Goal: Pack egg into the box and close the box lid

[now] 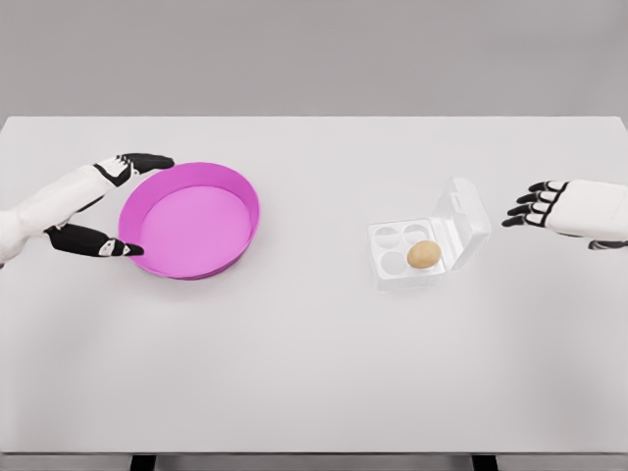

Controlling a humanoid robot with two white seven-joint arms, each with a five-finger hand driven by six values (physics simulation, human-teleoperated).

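Note:
A clear plastic egg box [397, 259] lies right of the table's middle, its lid [463, 220] standing open and tilted toward the right. A tan egg [424, 255] rests in the box's near right cup; the other cups hold nothing. My right hand [532, 203] hovers just right of the lid, apart from it, fingers spread and pointing left. At the table's left side my left hand [126, 204] is spread wide around the left rim of a pink round tray [241, 188], one finger at the far rim and the thumb at the near rim.
The white table [314, 373] spans the view, with its front edge near the bottom. The pink tray holds nothing inside.

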